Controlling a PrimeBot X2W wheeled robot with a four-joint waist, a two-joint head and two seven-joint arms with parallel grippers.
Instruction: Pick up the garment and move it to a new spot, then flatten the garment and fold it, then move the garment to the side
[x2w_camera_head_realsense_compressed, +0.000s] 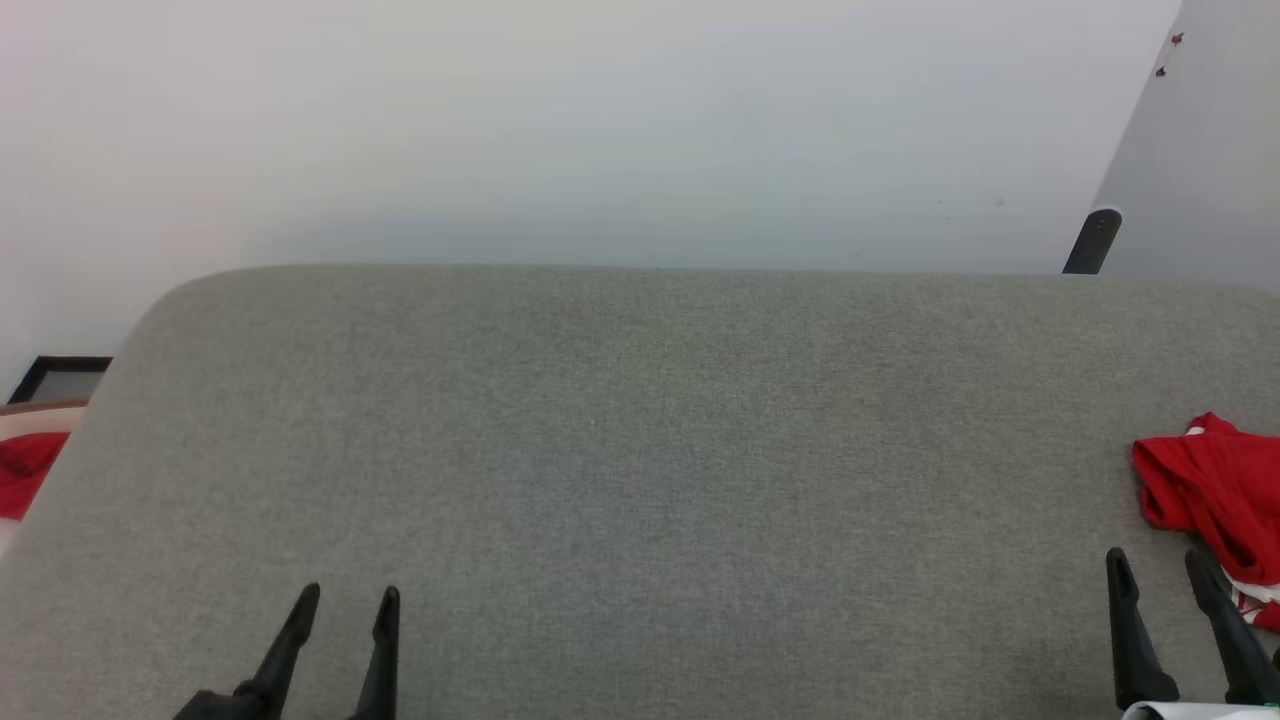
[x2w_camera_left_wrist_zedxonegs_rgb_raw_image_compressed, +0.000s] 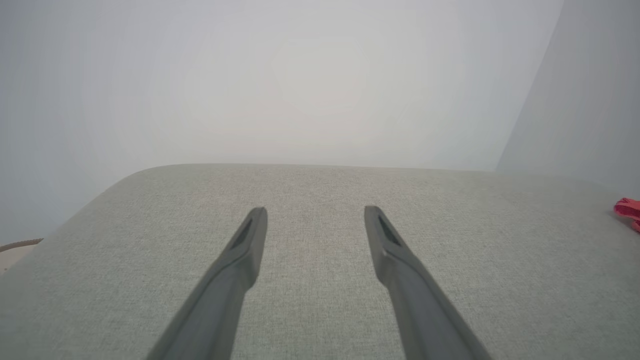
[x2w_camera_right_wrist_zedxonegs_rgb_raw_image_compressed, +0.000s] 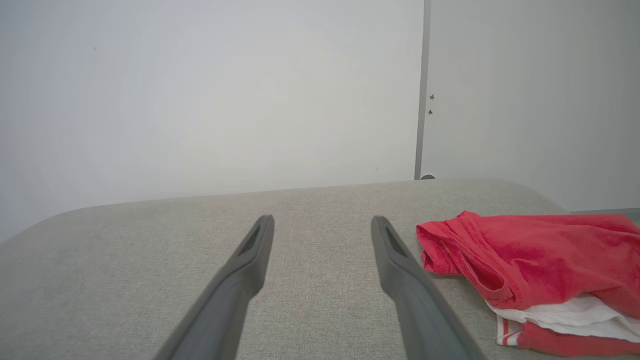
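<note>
Parted left gripper (x2w_camera_head_realsense_compressed: 350, 592), parted right gripper (x2w_camera_head_realsense_compressed: 1155, 557), one bunched garment (x2w_camera_head_realsense_compressed: 1210, 490) on cushion (x2w_camera_head_realsense_compressed: 640, 420).

The left gripper (x2w_camera_head_realsense_compressed: 350, 592) and the right gripper (x2w_camera_head_realsense_compressed: 1155, 555) look alike. Each ends in two long, slim jaws of matte black material, thicker at the base and tapering to narrow, rounded tips. In the wrist views the jaws look charcoal grey, and the inner face of each has a shallow, elongated recess just behind the tip. A sliver of white casing (x2w_camera_head_realsense_compressed: 1190, 711) shows below the right gripper's base.
</note>
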